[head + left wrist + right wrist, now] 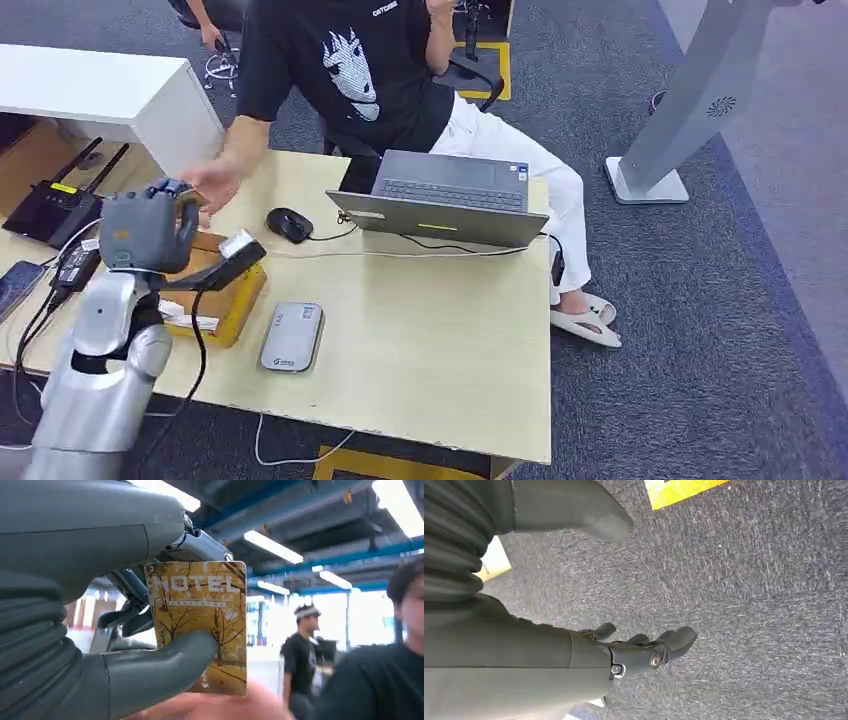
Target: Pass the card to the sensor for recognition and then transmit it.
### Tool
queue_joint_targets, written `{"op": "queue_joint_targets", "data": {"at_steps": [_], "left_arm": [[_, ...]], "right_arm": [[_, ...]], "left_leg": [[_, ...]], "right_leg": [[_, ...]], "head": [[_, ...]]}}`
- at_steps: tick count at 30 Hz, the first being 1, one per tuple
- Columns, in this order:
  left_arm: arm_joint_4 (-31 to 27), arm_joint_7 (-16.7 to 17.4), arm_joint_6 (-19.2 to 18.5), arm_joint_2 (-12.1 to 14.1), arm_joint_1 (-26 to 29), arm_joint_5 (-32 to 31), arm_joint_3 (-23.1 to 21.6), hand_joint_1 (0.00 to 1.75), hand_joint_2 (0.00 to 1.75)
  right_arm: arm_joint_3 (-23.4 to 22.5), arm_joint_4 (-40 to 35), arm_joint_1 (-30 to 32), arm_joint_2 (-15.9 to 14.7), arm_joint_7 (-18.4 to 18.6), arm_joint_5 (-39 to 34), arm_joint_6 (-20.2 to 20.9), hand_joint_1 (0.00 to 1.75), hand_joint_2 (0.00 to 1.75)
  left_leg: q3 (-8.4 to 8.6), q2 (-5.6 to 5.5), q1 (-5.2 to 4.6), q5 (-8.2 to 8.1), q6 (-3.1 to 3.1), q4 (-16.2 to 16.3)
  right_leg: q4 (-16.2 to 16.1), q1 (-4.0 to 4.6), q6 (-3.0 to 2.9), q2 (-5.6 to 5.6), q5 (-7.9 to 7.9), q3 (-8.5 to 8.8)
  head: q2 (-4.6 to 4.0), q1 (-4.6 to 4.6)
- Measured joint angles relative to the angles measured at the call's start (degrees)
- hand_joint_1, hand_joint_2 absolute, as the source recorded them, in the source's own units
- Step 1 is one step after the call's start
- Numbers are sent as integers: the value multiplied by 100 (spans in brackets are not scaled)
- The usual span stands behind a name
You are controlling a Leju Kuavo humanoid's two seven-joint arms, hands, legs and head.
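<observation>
I have the card (197, 625) pinched in my left hand (150, 232), thumb pressed on its printed face and the darker fingers behind it; in the left wrist view it reads HOTEL and sticks out past the thumb with its long axis running across the fingers. In the head view that hand is raised over the left end of the table (430, 340), above the brown box (225, 305), and a person's hand (212, 184) reaches in just beyond my fingers, very near the card's free end. I judge the coming move turns on this: the card points away from me toward that open palm, while the grey sensor (292, 337) lies flat on the table below and to the right of my hand, just beside the box. I cannot tell from here whether the card has been read yet, so either a short drop rightward to the sensor or a short push forward to the person comes next.

Further right sit a black mouse (289, 224) and an open laptop (445, 197), both well apart from the sensor and out of the path. A black cable (195, 350) hangs off my wrist near the box and could snag.

My right hand (644, 652) hangs over the grey carpet (749, 605), fingers loosely apart, holding nothing.
</observation>
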Motion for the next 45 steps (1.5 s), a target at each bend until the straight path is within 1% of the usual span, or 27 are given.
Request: {"op": "queue_joint_targets", "data": {"at_steps": [4, 10, 11, 12, 15, 18, 20, 26, 29, 32, 36, 38, 40, 45], "left_arm": [[-76, 107, -116, 91, -319, -240, -13, 175, 175], [-76, 188, -153, 192, -547, -413, -46, 175, 175], [-76, 223, -157, 197, -578, -437, -61, 75, 175], [-76, 242, -157, 201, -605, -445, -72, 0, 175], [-74, 275, -76, 197, -686, -533, -158, 0, 175], [-76, 384, 260, 151, -706, -535, -227, 0, 175], [-85, 433, 367, 105, -709, -492, -242, 0, 175], [-157, 470, 542, 44, -672, -367, -247, 0, 175], [-210, 452, 621, 50, -567, -312, -247, 0, 175], [-345, 354, 697, 70, -340, -264, -223, 0, 175], [-455, 332, 719, 103, -121, -260, -205, 0, 175], [-522, 238, 733, 122, -31, -123, -201, 0, 175], [-755, 83, 815, 161, 283, 100, -158, 0, 175], [-1447, -274, 964, 133, 1449, 820, 13, 0, 175]], "right_arm": [[0, 0, -3, 0, 48, 41, 2, 0, 175], [0, 0, -8, 0, 66, 68, 9, 0, 175], [0, 0, -7, 0, 81, 81, 13, 0, 175], [0, 2, -7, 0, 90, 83, 18, 0, 175], [0, 0, -8, 0, 94, 85, 18, 0, 175], [0, 2, -10, 0, 98, 98, 15, 0, 175], [0, 0, -12, 0, 98, 98, 15, 0, 175], [0, 7, -16, 2, 105, 96, 2, 0, 175], [0, 15, -15, 2, 107, 81, 9, 0, 175], [-9, 26, -17, 2, 105, 46, 15, 0, 175], [-22, 31, -13, 2, 105, 35, 18, 0, 175], [-33, 31, -16, 2, 105, -16, 15, 0, 175], [-83, 31, -12, 2, 107, -76, 2, 0, 175], [-203, 31, 23, 13, 138, -166, -20, 0, 175]], "left_leg": [[0, 2, -2, 0, 0, 0], [1, 3, -2, -1, -1, 0], [0, 3, -1, -1, -1, 0], [1, 3, -1, -1, -1, 0], [0, 2, -1, -1, -1, 0], [0, 4, -2, -1, -1, 0], [0, 4, -3, -1, -1, 0], [-1, 3, -4, -2, -1, 0], [-1, 4, -3, -2, -1, 0], [-1, 4, -3, -2, -1, 0], [-3, 2, -2, -2, -1, 0], [-5, 2, -2, -2, -1, -1], [-1, 18, -5, -4, 0, -3], [-4, 20, -5, -13, 1, -2]], "right_leg": [[-1, -2, 0, 3, 0, -1], [-1, -2, 0, 4, 0, -4], [-1, -2, 0, 5, 0, -5], [-1, -2, 0, 5, 0, -5], [-1, -2, 0, 4, 0, -4], [-1, -3, 0, 6, 0, -5], [-1, -3, 0, 5, 0, -4], [-1, -4, 0, 5, 0, -3], [-1, -4, 0, 6, 0, -4], [-1, -4, 0, 6, 0, -4], [-1, -3, 0, 2, -1, -5], [-1, -3, 0, 3, -1, -2], [0, -5, 0, 19, 0, -2], [-3, -6, 3, 25, -7, -9]], "head": [[0, 2], [0, 0], [0, 0], [0, 0], [0, 0], [0, 0], [0, 0], [0, 0], [0, 0], [0, -2], [0, 0], [0, 2], [0, 2], [0, 9]]}}
